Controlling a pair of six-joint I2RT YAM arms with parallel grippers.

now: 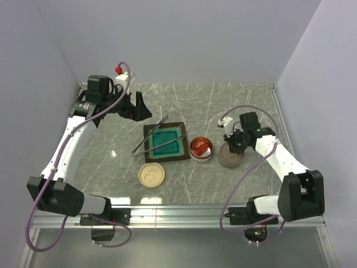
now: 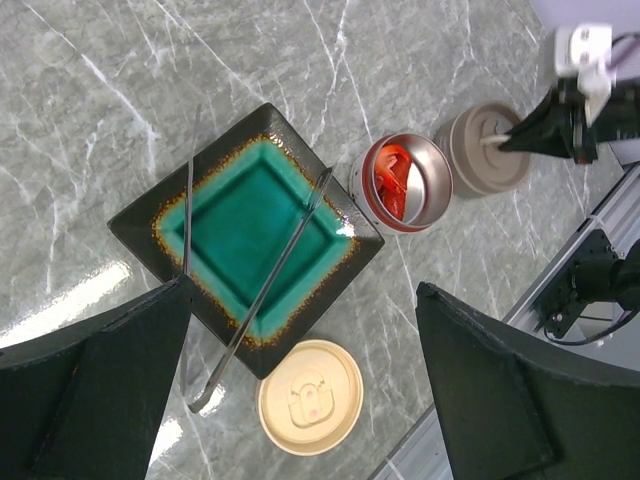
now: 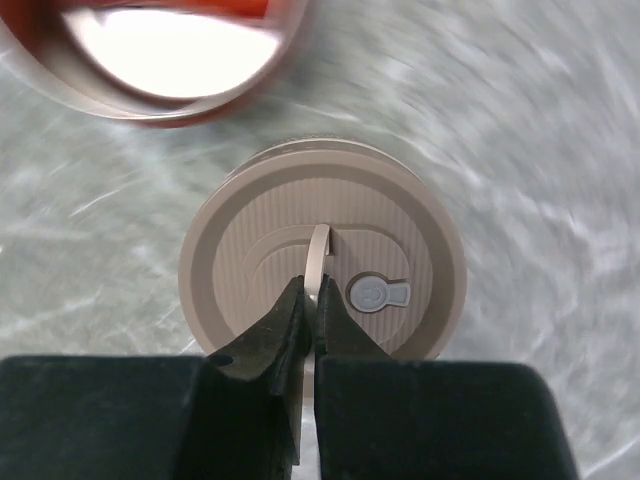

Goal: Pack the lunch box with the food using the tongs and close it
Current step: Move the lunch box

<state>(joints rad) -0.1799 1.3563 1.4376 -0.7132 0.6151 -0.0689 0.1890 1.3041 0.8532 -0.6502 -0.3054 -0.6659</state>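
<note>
Right gripper point(image 3: 311, 300) comes in from six o'clock, jaws pinched tight on the thin loop handle point(image 3: 319, 250) standing up at the middle of the round taupe lid point(image 3: 400, 225). A small grey plug point(image 3: 378, 294) sits at three o'clock of the handle. The lid lies on a round taupe bowl. Up at eleven o'clock, blurred, is the shiny lunch box point(image 3: 160, 50) with a red rim.

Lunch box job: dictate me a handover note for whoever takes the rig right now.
Left gripper: open, empty, hanging over the grey marble table.
Right gripper: shut on the tab of the round taupe ribbed lid.
Long silver metal tongs lie across the square teal tray.
Done: red food pieces sit in the round steel lunch box.
Left: close it; it stands open.
</note>
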